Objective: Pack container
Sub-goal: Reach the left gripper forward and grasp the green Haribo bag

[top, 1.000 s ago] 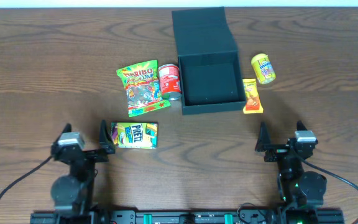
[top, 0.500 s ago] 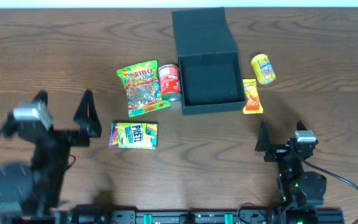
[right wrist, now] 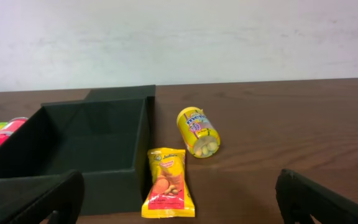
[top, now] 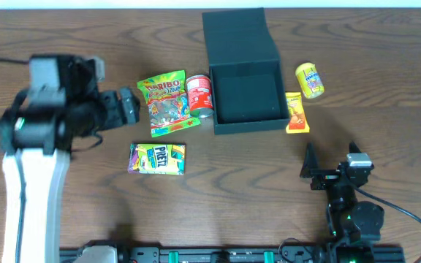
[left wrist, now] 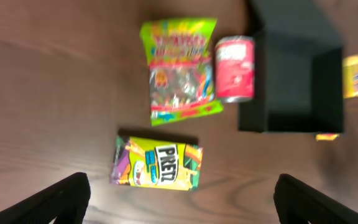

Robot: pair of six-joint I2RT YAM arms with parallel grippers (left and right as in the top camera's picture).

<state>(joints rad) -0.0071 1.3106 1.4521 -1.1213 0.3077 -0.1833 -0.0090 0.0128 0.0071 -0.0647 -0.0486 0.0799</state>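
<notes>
The container is a dark teal-black square box, open and empty, with its flap lid laid back behind it. It also shows in the left wrist view and the right wrist view. My left gripper is raised over the table left of the Haribo bag. In the left wrist view it is wide open and empty, above the Pretz box. My right gripper rests at the front right. In its wrist view it is open and empty.
A red can lies against the container's left wall. A yellow-orange peanut packet lies against its right wall, and a yellow candy tub lies beyond that. The Pretz box lies in front of the Haribo bag.
My left arm has lifted from its rest at the front left and swung up and back, now high beside the Haribo bag. The right arm has not moved.
</notes>
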